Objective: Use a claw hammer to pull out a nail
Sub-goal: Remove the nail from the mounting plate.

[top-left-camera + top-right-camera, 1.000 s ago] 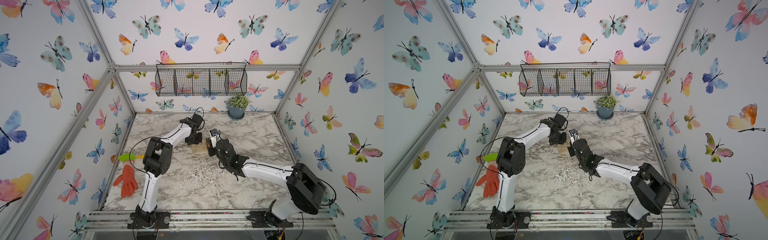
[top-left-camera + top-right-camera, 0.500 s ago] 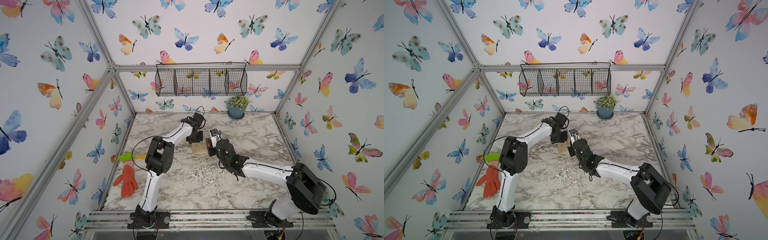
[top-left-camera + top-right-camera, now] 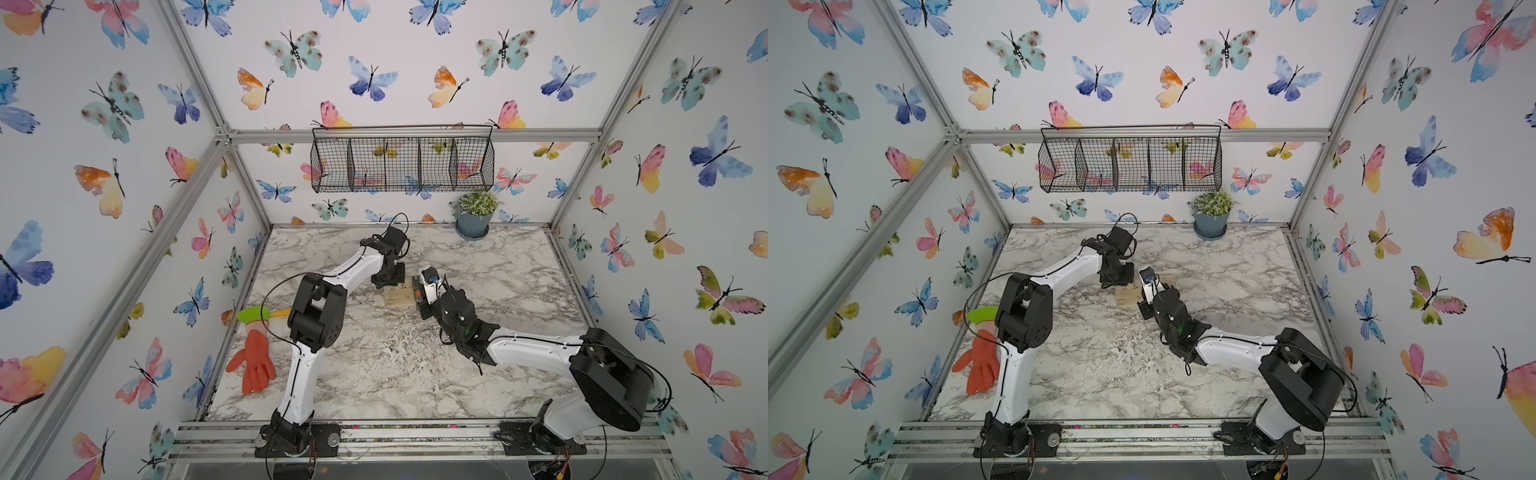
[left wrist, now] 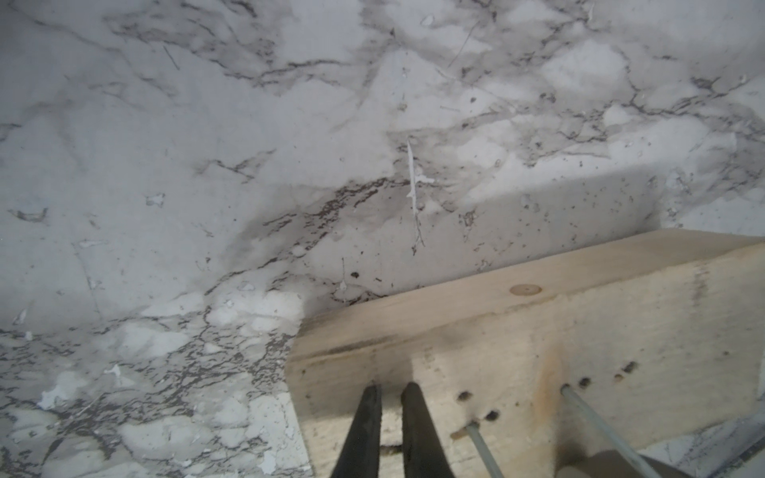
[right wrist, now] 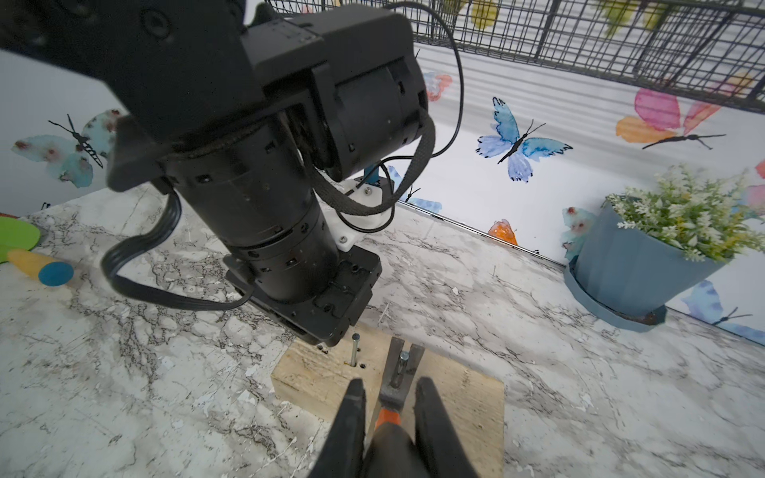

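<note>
The right jaws were clamped on the claw hammer (image 5: 390, 407), one black finger (image 5: 350, 426) on each side of its black handle, right where the handle meets the short orange neck. Just beyond the fingertips the neck ran into a dull silver steel head. The forked claw pointed away from the jaws and lay low over a pale wooden block (image 5: 314, 372). A nail (image 5: 403, 358) sat in the slot of the fork with its head above the two prongs, though whether the prongs touched the shank could not be told.

A little past the claw and to one side, a second nail (image 5: 354, 349) stood upright in the block among several small dark holes. It was apart from the hammer.

At the block's far corner the left arm (image 5: 265, 215) came down from above. In the left wrist view the left jaws were narrow, with only a slim gap between the two black fingers (image 4: 368, 430) and nothing in it. Their tips were down on the block's top face, with both nails just beside them.

Further out lay the marble-patterned surface (image 5: 538, 331), scuffed and flecked. Well beyond the right jaws stood a blue-grey potted plant (image 5: 637, 269) against the back wall, and a black wire basket (image 5: 579, 37) hung above it. Off to the far side were a green-and-yellow toy (image 5: 29, 252) and, in a top view, an orange glove (image 3: 254, 365).
</note>
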Robot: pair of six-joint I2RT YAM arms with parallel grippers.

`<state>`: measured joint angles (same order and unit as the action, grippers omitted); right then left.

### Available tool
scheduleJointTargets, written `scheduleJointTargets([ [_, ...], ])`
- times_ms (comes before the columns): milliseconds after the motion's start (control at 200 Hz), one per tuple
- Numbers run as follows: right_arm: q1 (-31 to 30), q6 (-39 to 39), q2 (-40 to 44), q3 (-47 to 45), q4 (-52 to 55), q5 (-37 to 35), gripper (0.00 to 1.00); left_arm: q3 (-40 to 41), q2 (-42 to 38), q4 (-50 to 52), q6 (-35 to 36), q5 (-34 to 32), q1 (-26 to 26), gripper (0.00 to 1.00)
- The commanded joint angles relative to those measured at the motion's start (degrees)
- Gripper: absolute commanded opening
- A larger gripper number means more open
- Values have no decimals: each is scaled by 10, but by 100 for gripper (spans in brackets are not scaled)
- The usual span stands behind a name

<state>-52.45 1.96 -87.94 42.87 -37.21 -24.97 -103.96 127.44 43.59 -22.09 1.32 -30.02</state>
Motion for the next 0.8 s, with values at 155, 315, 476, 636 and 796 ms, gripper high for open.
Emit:
scheduleJointTargets([
  [155, -13, 107, 16, -49, -142, -29, 3, 68, 114, 35, 14, 11, -5, 11],
  [315, -13, 112, 36, -34, -145, -18, 3, 76, 116, 29, 13, 15, -7, 11],
  [476, -13, 115, 14, -34, -176, -31, 3, 76, 120, 27, 13, 16, -12, 11],
  [636, -13, 83, 30, 13, -111, -21, 3, 85, 124, 21, 12, 14, -26, 11],
  [796, -13, 118, 27, 41, -111, -17, 3, 94, 133, 16, 12, 18, -30, 11],
])
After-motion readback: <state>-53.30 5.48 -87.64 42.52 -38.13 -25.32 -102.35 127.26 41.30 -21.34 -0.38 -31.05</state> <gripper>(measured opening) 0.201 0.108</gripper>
